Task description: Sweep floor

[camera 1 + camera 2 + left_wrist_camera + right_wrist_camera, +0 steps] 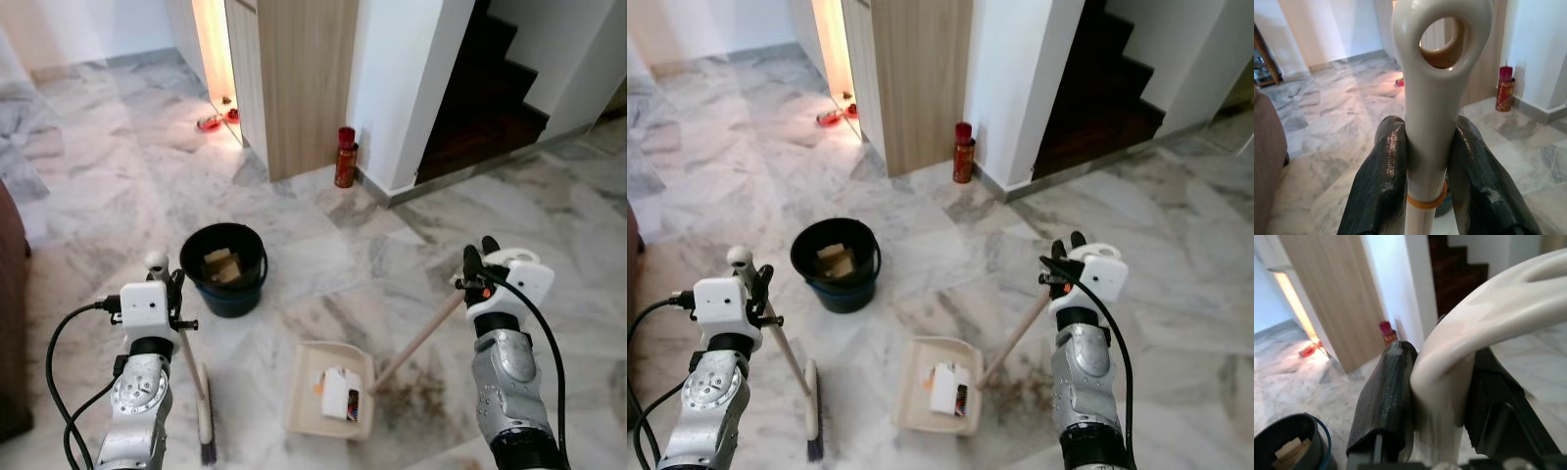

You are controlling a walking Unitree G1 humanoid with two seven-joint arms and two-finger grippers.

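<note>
Broom stands nearly upright in the left gripper, whose fingers are clamped on the pale handle just below its eyelet, the bristle head resting on the floor near the robot's feet. Outward from the right gripper, closed on the curved top of the dustpan's handle, the stick slopes down and leftward to the dustpan, which holds scraps. Pan lies right of the brush head; the black bucket sits beyond both.
</note>
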